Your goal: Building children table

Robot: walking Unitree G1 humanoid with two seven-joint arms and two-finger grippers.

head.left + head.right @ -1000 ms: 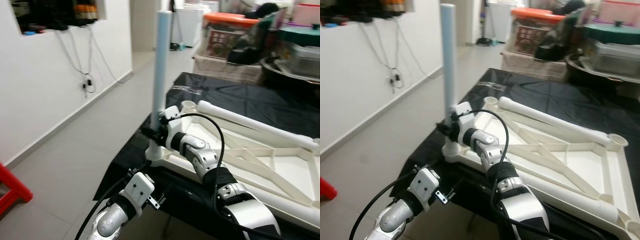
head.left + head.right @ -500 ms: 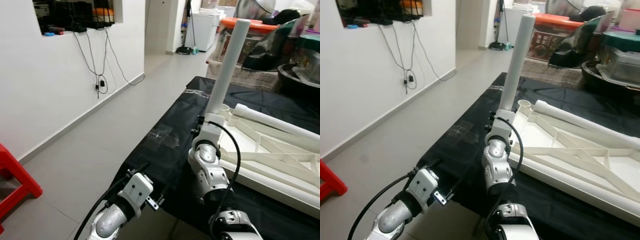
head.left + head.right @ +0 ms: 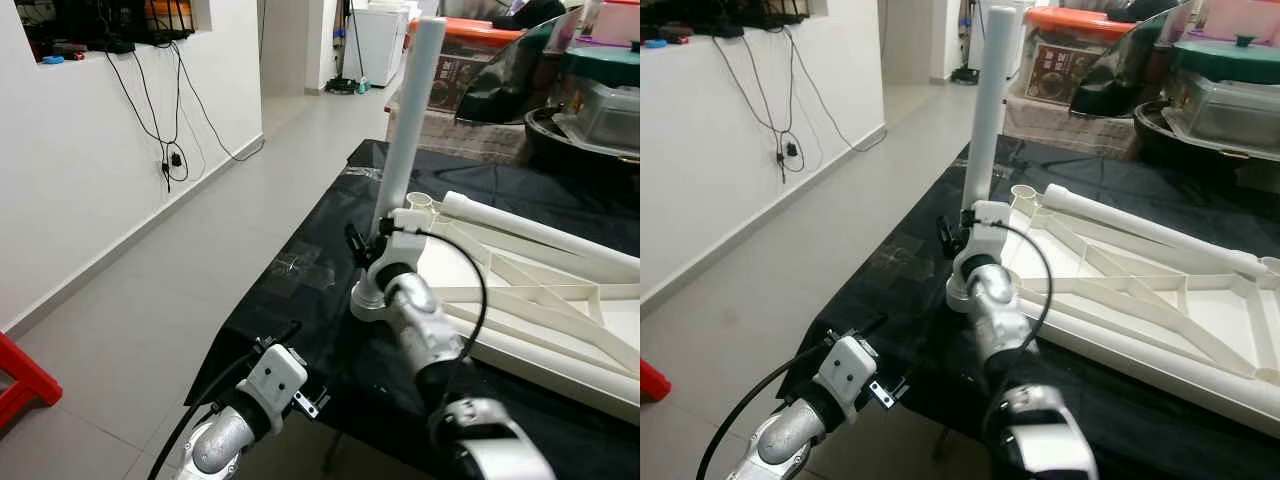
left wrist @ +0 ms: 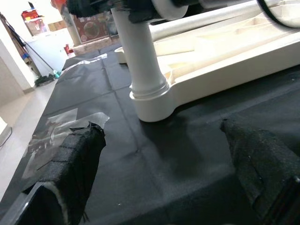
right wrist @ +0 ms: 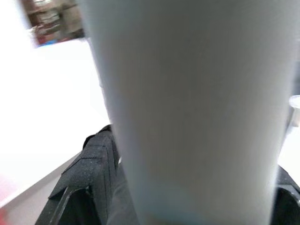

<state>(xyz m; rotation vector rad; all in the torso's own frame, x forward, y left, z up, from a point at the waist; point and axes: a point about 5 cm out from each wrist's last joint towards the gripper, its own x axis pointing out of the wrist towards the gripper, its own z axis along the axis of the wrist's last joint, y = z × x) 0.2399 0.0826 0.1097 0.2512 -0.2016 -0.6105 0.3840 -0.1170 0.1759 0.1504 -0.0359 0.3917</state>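
A white table top [image 3: 560, 310] lies upside down on a black-covered surface [image 3: 310, 270]. A white table leg [image 3: 410, 120] stands almost upright in the near corner socket [image 4: 150, 101]. My right gripper [image 3: 375, 235] is open around the leg just above the socket, and the leg [image 5: 187, 108] sits between its black fingers [image 5: 89, 173]. My left gripper [image 4: 164, 164] is open and low at the surface's near edge. It points at the socket from a short distance and holds nothing. Another white leg [image 3: 540, 230] lies along the top's far side.
Boxes and containers [image 3: 470, 60] crowd the space behind the surface. A patch of clear tape [image 4: 70, 122] lies on the cloth. To the left there is open grey floor [image 3: 150, 290], a white wall with hanging cables [image 3: 170, 160], and a red stool [image 3: 20, 375].
The head view has shifted. My right gripper is open around the leg, which leans less than half a second ago. My left arm keeps its place.
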